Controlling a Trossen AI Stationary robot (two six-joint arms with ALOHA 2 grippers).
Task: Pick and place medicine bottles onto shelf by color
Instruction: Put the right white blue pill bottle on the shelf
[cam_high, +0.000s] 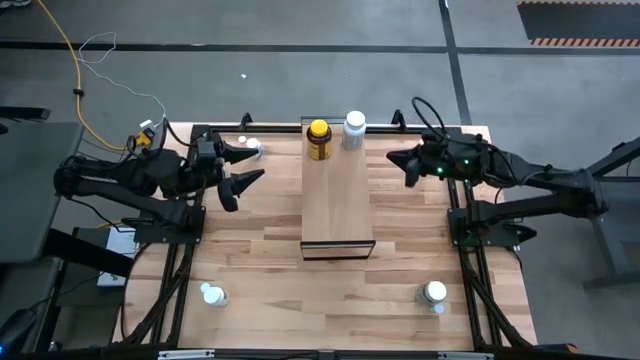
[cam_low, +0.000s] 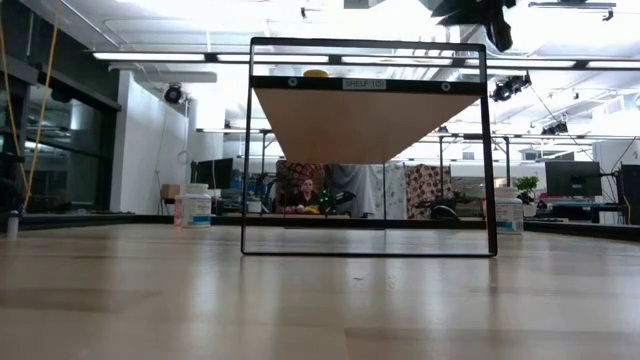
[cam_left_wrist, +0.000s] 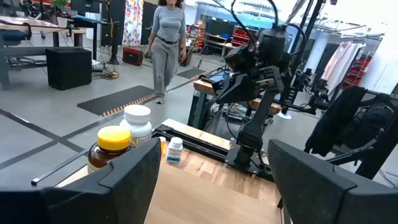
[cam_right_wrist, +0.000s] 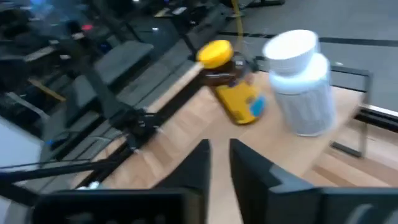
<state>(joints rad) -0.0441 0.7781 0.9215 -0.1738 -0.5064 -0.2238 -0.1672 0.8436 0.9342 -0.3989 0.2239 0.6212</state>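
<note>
The shelf (cam_high: 338, 205), a long light-wood board with a dark near edge, stands raised at the table's middle. At its far end stand an amber bottle with a yellow cap (cam_high: 319, 140) and a white bottle (cam_high: 354, 130). Both also show in the right wrist view, amber (cam_right_wrist: 231, 90) and white (cam_right_wrist: 303, 84). My left gripper (cam_high: 247, 168) is open and empty, left of the shelf's far end. My right gripper (cam_high: 400, 165) hovers right of the white bottle, its fingers nearly together and empty. Small white bottles stand on the table at the far left (cam_high: 250, 144), near left (cam_high: 212, 294) and near right (cam_high: 434, 292).
The shelf rests on a thin dark frame (cam_low: 368, 250), with open room beneath the board. Each arm's black base frame runs along its side of the table, left (cam_high: 180, 270) and right (cam_high: 470, 260). A person (cam_left_wrist: 165, 37) walks in the room beyond the table.
</note>
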